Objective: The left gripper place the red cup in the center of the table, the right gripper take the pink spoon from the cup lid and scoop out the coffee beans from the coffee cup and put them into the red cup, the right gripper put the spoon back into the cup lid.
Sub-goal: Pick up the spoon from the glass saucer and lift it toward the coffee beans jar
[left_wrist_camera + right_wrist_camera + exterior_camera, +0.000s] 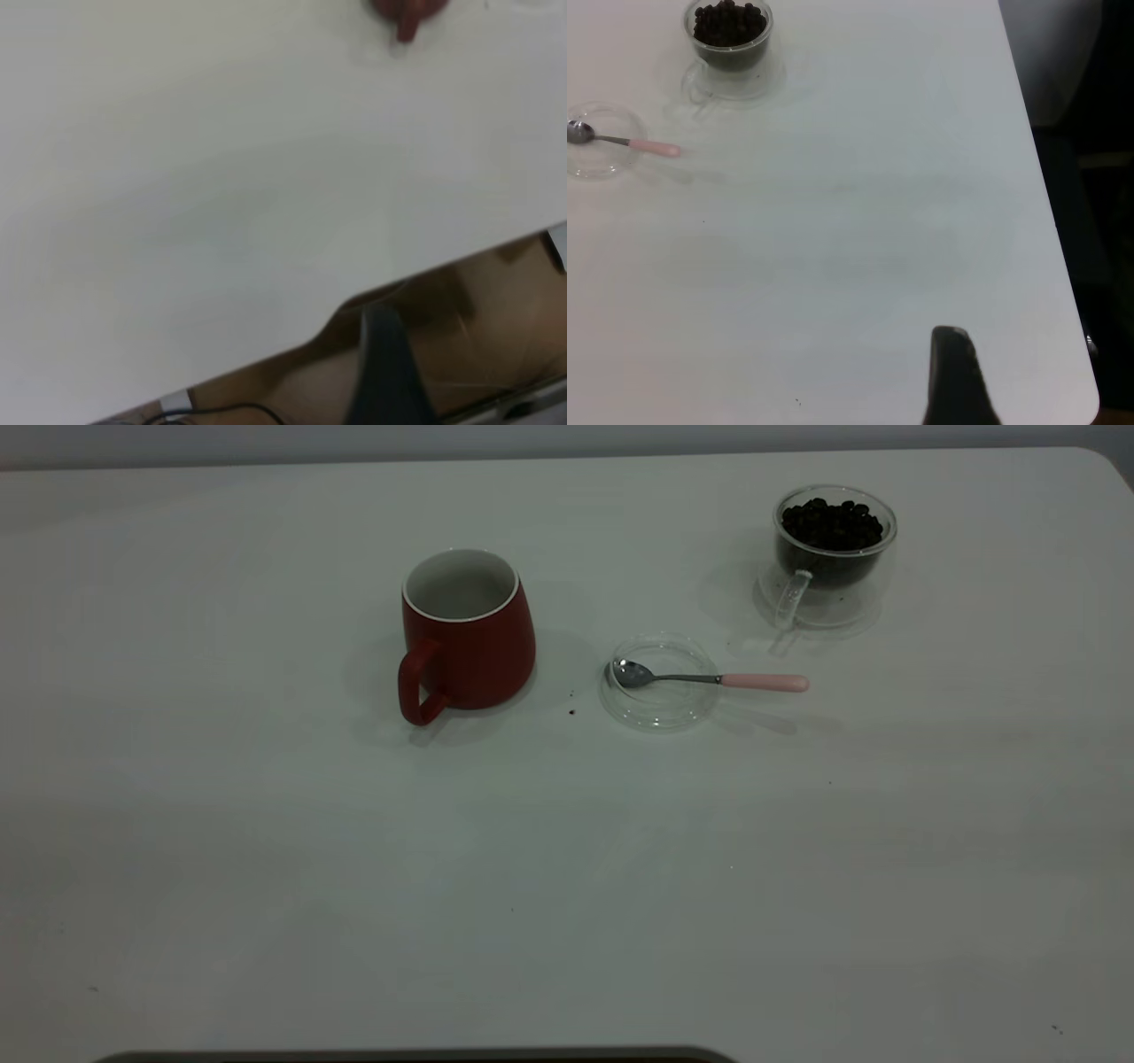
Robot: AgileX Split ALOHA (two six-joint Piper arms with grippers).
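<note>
The red cup stands upright left of the table's middle, handle toward the near side, its white inside showing. Right of it lies the clear cup lid with the pink spoon across it, bowl in the lid and pink handle sticking out to the right. The glass coffee cup, full of coffee beans, stands at the back right. Neither arm shows in the exterior view. My left gripper hangs past the table edge, far from the red cup. My right gripper hovers near the table's corner, far from the spoon, lid and coffee cup.
A dark speck lies on the white table between the red cup and the lid. The table's right edge drops off to a dark area. Brown floor shows beyond the edge in the left wrist view.
</note>
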